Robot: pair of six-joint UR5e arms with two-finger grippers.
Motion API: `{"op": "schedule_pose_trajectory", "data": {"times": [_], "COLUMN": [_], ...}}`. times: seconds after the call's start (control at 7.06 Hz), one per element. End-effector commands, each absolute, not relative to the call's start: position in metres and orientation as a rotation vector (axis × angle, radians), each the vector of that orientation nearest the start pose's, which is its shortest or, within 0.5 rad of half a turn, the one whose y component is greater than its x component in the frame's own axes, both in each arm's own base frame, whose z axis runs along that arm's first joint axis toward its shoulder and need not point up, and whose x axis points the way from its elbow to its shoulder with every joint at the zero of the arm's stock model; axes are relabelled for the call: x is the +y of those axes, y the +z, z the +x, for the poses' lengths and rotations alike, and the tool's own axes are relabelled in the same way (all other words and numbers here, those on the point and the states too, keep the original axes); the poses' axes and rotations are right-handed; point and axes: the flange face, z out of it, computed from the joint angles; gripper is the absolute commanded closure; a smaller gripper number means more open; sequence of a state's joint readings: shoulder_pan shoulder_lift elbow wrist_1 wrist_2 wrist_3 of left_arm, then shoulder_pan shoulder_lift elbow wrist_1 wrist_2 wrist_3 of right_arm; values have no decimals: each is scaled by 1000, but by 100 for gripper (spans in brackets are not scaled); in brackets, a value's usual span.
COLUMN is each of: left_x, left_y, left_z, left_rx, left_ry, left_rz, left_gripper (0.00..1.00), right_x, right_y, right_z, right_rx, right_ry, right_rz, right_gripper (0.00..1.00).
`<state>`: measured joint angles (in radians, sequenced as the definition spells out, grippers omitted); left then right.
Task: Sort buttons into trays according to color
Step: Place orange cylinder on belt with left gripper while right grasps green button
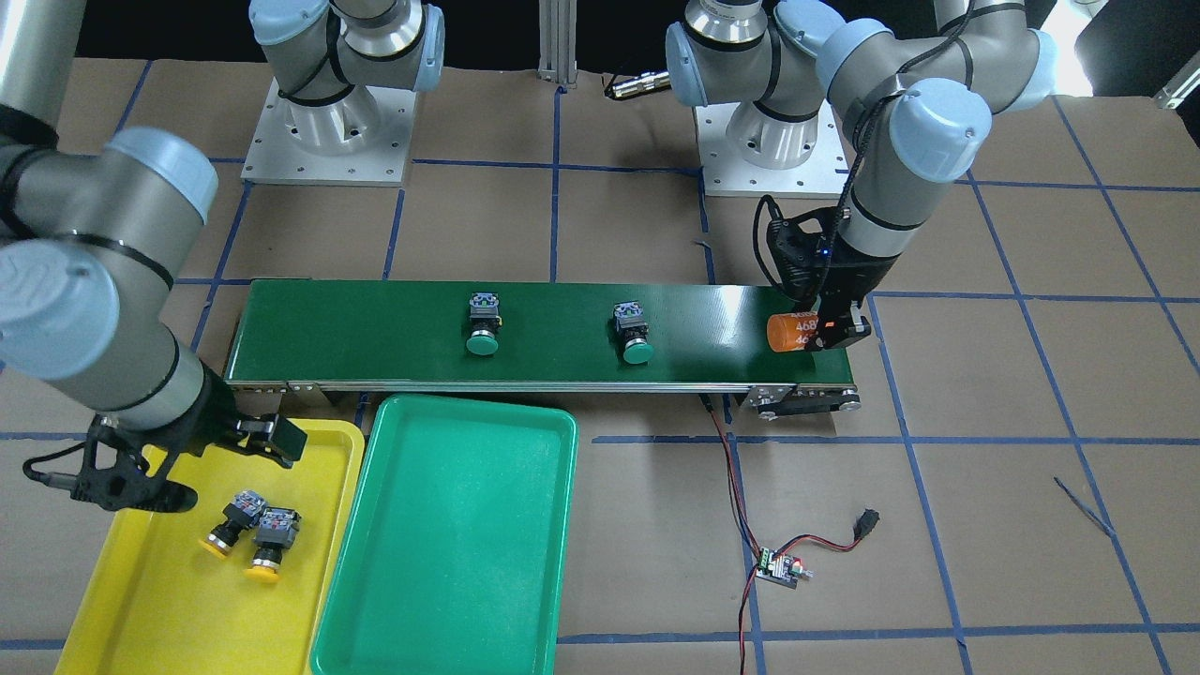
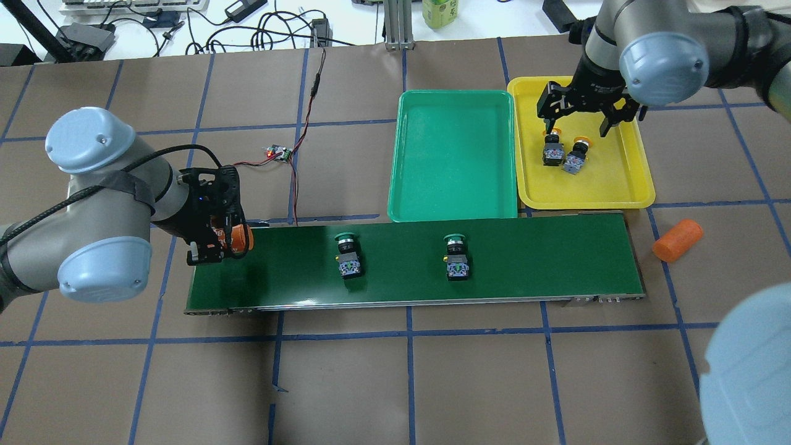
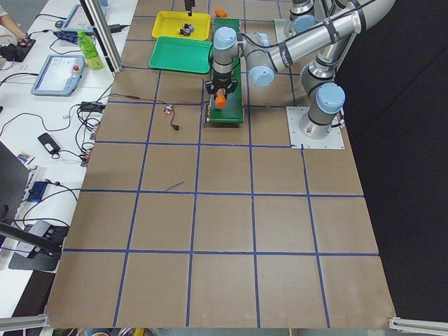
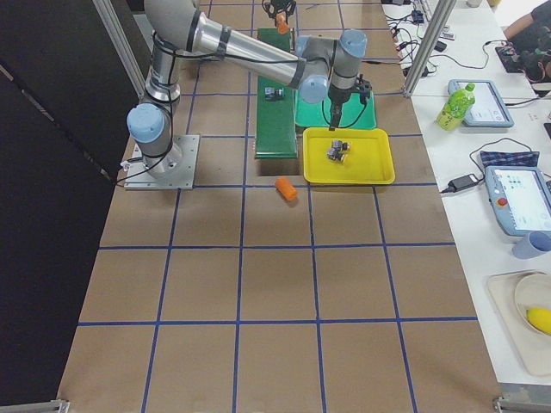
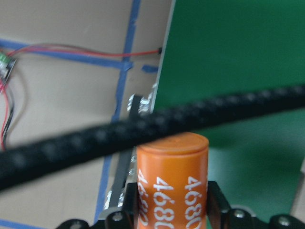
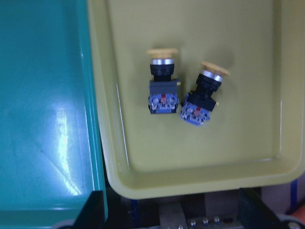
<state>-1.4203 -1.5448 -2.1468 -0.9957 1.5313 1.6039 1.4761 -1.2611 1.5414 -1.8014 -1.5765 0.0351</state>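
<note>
1. At the left of the overhead view, my left claw (image 2: 228, 241) is clamped on an orange cylinder (image 5: 171, 176) marked 4680, over the left end of the dark green belt (image 2: 544, 272). The cylinder is not for sorting, so I judge it a side matter.
2. Toward the middle, two green buttons (image 2: 347, 254) (image 2: 456, 258) lie on the belt, well apart, caps pointing toward the trays. They are the half of the job left.
3. Above the belt, right of centre, the green tray (image 2: 454, 167) holds no button yet.
4. Right beside it, the yellow tray (image 2: 618, 179) holds both yellow buttons (image 2: 552, 148) (image 2: 576, 157), close together near its middle.
5. My right claw (image 2: 576, 123) hangs over that tray, fingers spread wide, gripping nothing. I judge yellow done. Next, this claw should cross to the nearer green button, close on its blocky body and carry it to the green tray.
6. At the far right, a second orange cylinder (image 2: 678, 240) lies on the desk (image 2: 482, 371), just off the belt's end.
</note>
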Motion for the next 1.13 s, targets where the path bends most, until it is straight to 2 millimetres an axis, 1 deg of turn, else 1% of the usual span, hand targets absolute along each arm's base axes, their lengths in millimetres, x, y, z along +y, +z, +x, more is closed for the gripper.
{"op": "schedule_pose_trajectory", "data": {"times": [0.0, 0.14, 0.28, 0.43, 0.57, 0.71, 0.85, 0.99], "left_x": [-429, -429, -430, -430, -429, -432, -433, -439], "left_y": [277, 275, 278, 278, 277, 283, 295, 301], "left_z": [-93, -94, -94, -94, -94, -93, -91, -86], "left_rx": [2271, 2275, 2271, 2280, 2296, 2292, 2313, 2560], "left_ry": [-64, -73, -80, -83, -77, -92, -118, -133], "left_rz": [2196, 2203, 2196, 2186, 2177, 2164, 2113, 1805], "left_gripper": [100, 85, 41, 8, 0, 0, 0, 0], "right_x": [-541, -524, -514, -509, -498, -488, -481, -475], "right_y": [412, 391, 374, 361, 341, 320, 304, 285], "right_z": [101, 124, 150, 169, 179, 182, 182, 184], "right_rx": [3136, 3136, 3141, 3144, 3117, 3077, 3076, 3057], "right_ry": [149, 202, 219, 193, 247, 283, 263, 254], "right_rz": [166, 123, 73, 63, 47, 40, 44, 44], "right_gripper": [0, 0, 0, 0, 0, 0, 0, 0]}}
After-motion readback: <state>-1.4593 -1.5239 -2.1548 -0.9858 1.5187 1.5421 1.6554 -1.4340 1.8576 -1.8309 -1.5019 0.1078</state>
